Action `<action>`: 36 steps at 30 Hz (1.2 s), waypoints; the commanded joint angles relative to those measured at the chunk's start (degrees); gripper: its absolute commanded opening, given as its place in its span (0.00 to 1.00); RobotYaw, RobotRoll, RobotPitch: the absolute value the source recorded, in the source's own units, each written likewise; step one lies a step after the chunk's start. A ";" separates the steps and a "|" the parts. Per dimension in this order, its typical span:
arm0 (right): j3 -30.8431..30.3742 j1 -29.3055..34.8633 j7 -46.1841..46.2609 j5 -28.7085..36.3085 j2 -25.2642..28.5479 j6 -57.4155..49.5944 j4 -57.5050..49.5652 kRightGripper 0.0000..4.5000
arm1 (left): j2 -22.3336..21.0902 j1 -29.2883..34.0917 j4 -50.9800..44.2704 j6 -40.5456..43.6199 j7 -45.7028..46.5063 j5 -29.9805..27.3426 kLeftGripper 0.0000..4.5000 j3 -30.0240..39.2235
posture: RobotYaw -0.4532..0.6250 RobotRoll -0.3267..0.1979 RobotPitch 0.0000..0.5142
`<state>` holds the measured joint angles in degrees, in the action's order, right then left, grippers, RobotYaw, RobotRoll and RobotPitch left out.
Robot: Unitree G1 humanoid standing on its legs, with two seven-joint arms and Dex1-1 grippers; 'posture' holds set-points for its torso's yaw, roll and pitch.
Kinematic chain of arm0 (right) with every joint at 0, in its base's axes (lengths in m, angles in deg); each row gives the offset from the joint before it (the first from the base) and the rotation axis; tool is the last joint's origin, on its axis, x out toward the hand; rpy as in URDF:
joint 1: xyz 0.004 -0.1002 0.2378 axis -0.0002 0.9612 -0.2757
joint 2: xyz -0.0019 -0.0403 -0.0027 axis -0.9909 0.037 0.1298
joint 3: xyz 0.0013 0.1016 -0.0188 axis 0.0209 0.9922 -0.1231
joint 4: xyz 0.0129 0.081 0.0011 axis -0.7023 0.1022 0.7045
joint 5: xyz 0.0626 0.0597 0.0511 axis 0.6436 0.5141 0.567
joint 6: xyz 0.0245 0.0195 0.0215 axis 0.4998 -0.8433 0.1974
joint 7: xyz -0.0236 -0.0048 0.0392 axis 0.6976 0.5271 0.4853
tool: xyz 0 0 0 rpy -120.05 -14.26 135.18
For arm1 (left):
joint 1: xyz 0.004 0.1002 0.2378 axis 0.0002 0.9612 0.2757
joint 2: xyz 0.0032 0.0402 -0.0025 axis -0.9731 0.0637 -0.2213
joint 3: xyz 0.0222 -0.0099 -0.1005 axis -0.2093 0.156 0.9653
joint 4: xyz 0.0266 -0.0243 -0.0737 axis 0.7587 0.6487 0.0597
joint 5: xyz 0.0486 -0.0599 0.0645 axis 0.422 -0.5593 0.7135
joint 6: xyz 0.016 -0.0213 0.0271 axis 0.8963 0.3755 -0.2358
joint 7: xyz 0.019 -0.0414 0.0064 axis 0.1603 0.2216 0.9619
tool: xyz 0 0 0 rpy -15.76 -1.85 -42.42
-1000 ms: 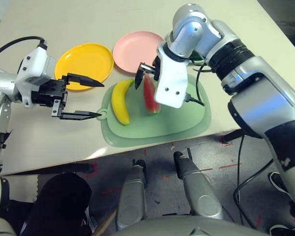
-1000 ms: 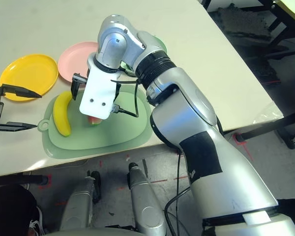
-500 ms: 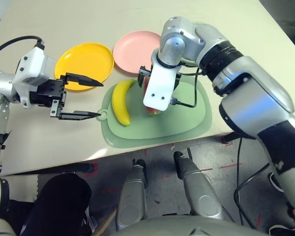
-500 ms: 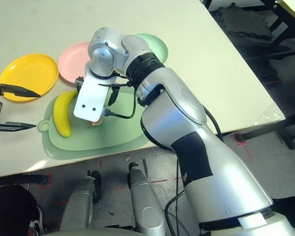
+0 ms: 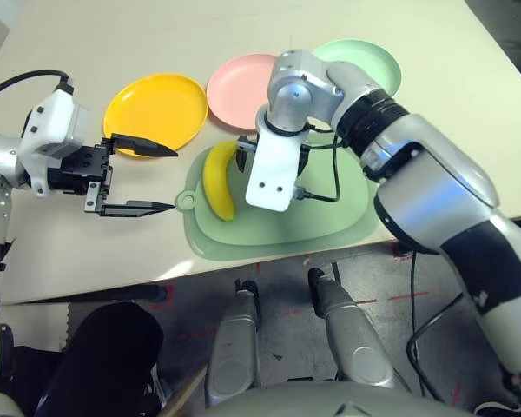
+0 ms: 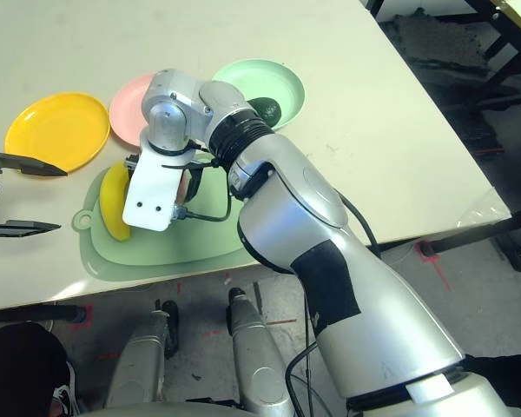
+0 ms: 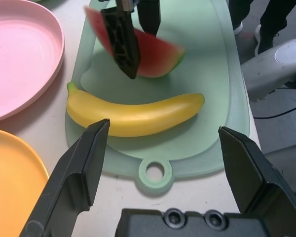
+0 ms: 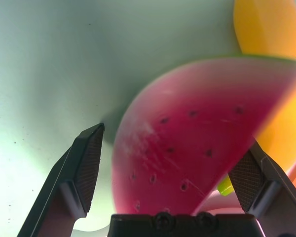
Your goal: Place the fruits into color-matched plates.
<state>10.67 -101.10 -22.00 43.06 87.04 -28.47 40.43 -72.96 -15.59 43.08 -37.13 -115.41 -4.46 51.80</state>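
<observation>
The pale beige table point(image 5: 87, 252) carries everything. On its near edge lies the large pale green rounded-rectangle cutting mat point(image 5: 330, 221). Beyond the mat, along the far side, stand three round shallow plastic plates in a row: the yellow-orange plate point(image 5: 156, 109) on the left, the pink plate point(image 5: 234, 87) in the middle, the mint green plate point(image 5: 365, 61) on the right. The dark green oval avocado point(image 6: 265, 109) lies in the mint green plate.

The curved yellow banana point(image 7: 133, 114) lies on the left part of the mat. Just right of it stands the red watermelon wedge with green rind point(image 7: 155, 52), upright on the mat.

The right gripper point(image 8: 170, 168) points down over the wedge, its two black fingers spread wide, one on each side of the red flesh; whether they touch it cannot be told. The left gripper point(image 5: 148, 178) hovers over bare table left of the mat, fingers spread wide, holding nothing.
</observation>
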 commanded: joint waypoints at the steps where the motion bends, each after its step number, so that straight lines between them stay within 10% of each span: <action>1: -0.28 1.57 -0.31 -0.41 0.01 -1.26 -0.96 0.99 | 0.04 0.49 -0.90 0.14 -0.14 0.81 1.00 0.81 | 0.45 0.62 0.65; 26: 0.59 4.27 -5.49 -0.51 1.28 -11.84 -3.94 1.00 | 0.69 -1.50 -0.54 -0.65 -0.21 1.29 1.00 0.73 | 0.44 0.62 0.66; 33: 1.10 5.63 -9.02 0.75 1.49 -13.32 -5.33 0.52 | 0.73 -1.88 -0.17 -0.81 -0.32 1.57 1.00 0.89 | 0.44 0.62 0.67; 36: 1.29 5.96 -9.68 0.90 1.86 -13.74 -6.00 0.50 | 0.76 -1.95 -0.13 -0.74 -0.38 1.57 1.00 0.88 | 0.44 0.62 0.66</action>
<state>13.25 -97.52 -30.08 43.86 89.72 -41.95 34.23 -72.44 -17.81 42.57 -37.54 -115.34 -3.33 51.80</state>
